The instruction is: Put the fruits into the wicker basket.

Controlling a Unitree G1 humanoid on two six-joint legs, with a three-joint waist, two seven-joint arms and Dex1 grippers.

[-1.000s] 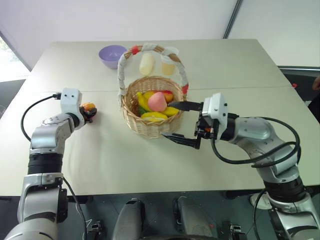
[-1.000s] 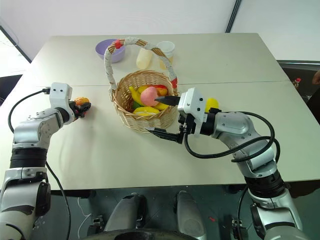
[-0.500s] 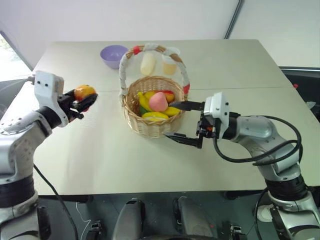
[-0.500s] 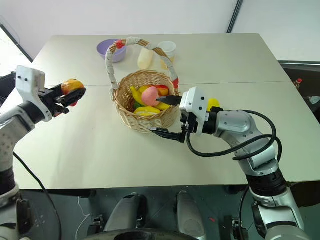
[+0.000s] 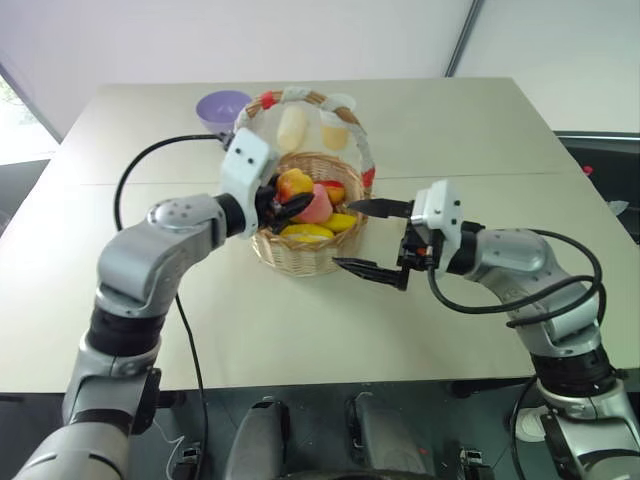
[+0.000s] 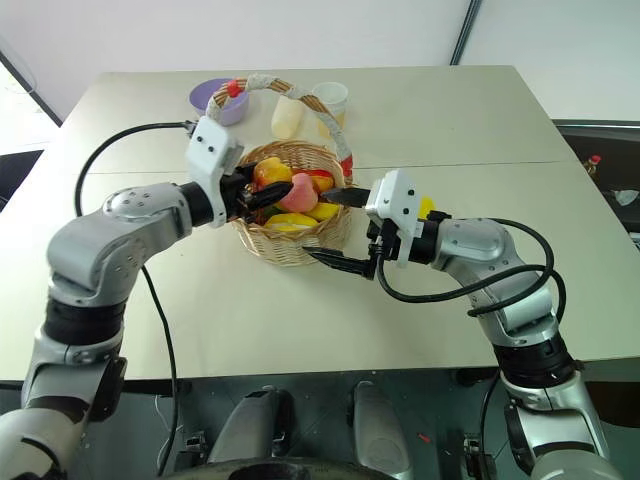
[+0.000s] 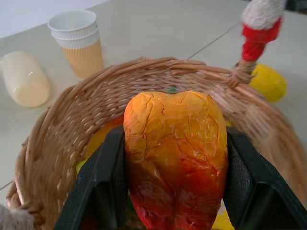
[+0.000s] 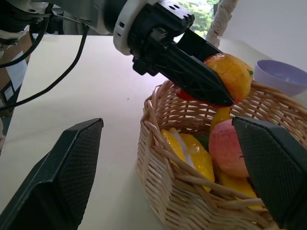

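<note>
The wicker basket [image 5: 300, 252] stands mid-table under its white-and-red handle [image 5: 300, 96]. My left gripper [image 5: 284, 201] is shut on the red-orange strawberry-shaped fruit [image 7: 175, 148] and holds it just over the basket's left side, above the rim. A pink peach [image 5: 319, 205] lies inside among yellow toy pieces. The yellow lemon [image 6: 427, 207] sits on the table to the basket's right, partly hidden behind my right wrist. My right gripper [image 5: 368, 238] is open, level and pointing left, its fingers spread beside the basket's right wall with nothing between them.
Behind the basket stand a purple bowl [image 5: 222, 105], a pale cream oblong piece [image 5: 292, 128] and a stack of white and tan-orange paper cups. The pale table [image 5: 300, 330] stretches bare in front of the basket and to its left.
My left arm has lifted the red-orange fruit from the table's left side and swung it right, to over the basket. The right gripper has stayed put and open.
</note>
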